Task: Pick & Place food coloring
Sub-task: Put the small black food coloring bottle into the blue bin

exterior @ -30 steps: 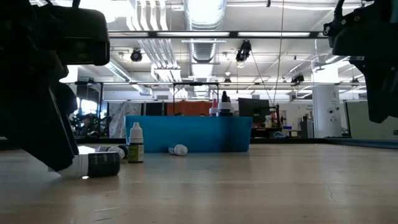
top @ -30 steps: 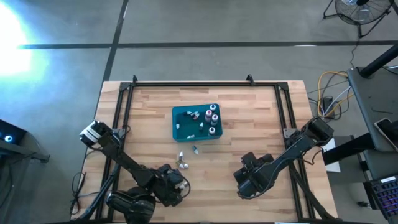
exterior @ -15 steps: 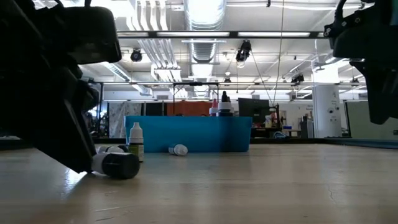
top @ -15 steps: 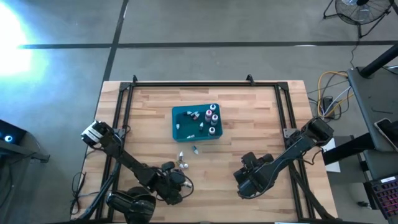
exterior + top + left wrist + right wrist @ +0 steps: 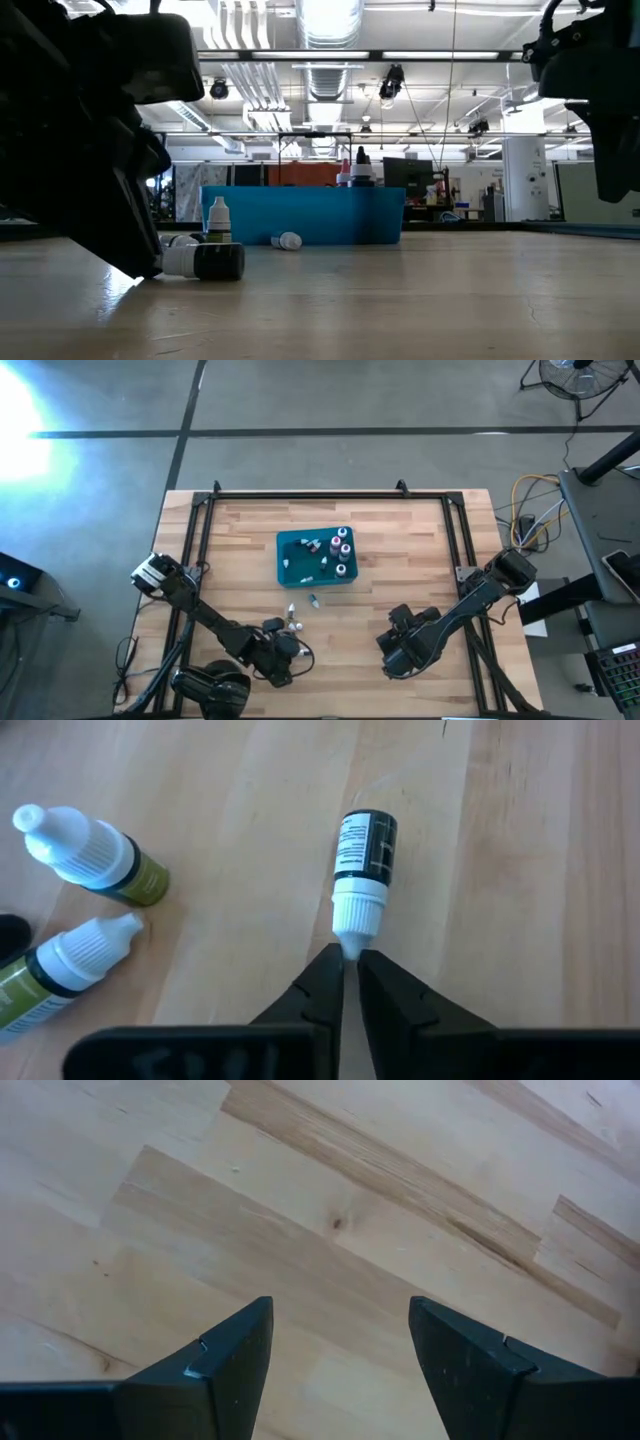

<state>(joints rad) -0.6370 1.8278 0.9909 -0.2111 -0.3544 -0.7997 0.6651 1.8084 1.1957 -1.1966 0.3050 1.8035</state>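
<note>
Near the table's front edge, left of centre, I have the left gripper (image 5: 349, 963) pinched tight, its fingertips (image 5: 325, 982) meeting right at the white nozzle tip of a dark-bodied bottle (image 5: 362, 865) lying flat on the wood; whether they truly clamp the tip I cannot tell. Two green-labelled dropper bottles (image 5: 92, 862) are just beside it, one standing, one lying. More food coloring sits in the teal bin (image 5: 283, 557) mid-table. My right gripper (image 5: 340, 1350) hangs over bare wood at the front right, fingers spread wide, holding nothing.
</note>
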